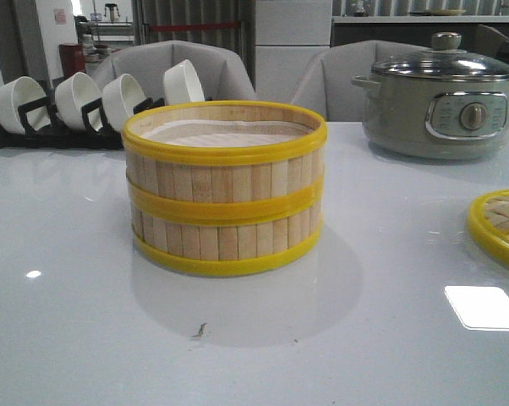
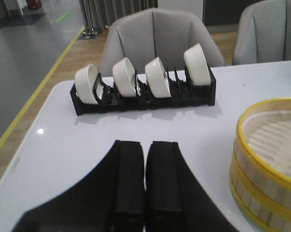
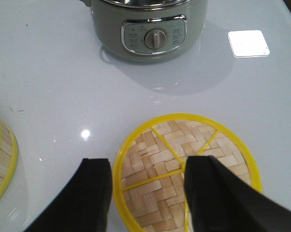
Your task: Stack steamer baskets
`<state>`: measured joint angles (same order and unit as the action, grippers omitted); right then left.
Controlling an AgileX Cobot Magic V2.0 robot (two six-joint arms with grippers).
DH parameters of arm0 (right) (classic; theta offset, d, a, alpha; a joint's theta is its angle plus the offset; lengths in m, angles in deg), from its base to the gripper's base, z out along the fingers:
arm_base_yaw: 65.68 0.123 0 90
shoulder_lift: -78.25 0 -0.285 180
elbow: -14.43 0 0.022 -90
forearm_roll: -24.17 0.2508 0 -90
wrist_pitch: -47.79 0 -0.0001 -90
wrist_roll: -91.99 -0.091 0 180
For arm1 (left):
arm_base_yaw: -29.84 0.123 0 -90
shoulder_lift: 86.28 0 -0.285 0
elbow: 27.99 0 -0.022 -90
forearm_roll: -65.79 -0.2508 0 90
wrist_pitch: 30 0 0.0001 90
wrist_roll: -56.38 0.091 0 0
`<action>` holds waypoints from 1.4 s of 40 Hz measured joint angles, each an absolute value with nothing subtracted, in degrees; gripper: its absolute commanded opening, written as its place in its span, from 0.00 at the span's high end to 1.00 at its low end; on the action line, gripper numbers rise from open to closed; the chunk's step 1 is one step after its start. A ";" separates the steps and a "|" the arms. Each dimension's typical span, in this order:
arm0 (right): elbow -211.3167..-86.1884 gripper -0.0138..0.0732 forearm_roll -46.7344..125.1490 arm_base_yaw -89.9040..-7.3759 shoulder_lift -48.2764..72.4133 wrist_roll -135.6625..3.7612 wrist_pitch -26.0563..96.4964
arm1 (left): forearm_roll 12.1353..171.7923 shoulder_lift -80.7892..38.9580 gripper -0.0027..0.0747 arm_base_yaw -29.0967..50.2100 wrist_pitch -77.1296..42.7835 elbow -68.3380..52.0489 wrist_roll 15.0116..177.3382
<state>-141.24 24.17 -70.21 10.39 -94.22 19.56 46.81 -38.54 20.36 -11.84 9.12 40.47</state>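
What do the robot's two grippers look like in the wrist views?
Both are plain matte black. The left gripper has two broad, flat-faced jaws that widen in a curve toward the base. The right gripper has the same dark, blocky jaws with rounded outer edges. No cables, markings or labels show.

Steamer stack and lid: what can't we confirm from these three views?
- Lid: cut by the right edge in front view; in right wrist view the right hand covers part, so no knob shows.
- Steamer baskets: lower basket's inside is hidden by the upper one.
- Pot dial markings: too small to read.
- Left hand: lower parts of the jaws leave the frame.
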 measured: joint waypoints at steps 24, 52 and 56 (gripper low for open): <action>-141.24 0.33 24.17 -70.21 10.39 -94.22 19.56 | 45.13 -34.91 0.85 20.36 -8.09 1.38 40.51; -141.24 0.33 24.17 -70.21 10.39 -94.22 19.76 | 45.13 -34.91 0.85 20.36 -8.09 1.38 40.51; -141.24 0.33 24.17 -70.21 10.39 -94.22 19.76 | 45.13 -34.91 0.85 20.36 -8.09 1.38 40.51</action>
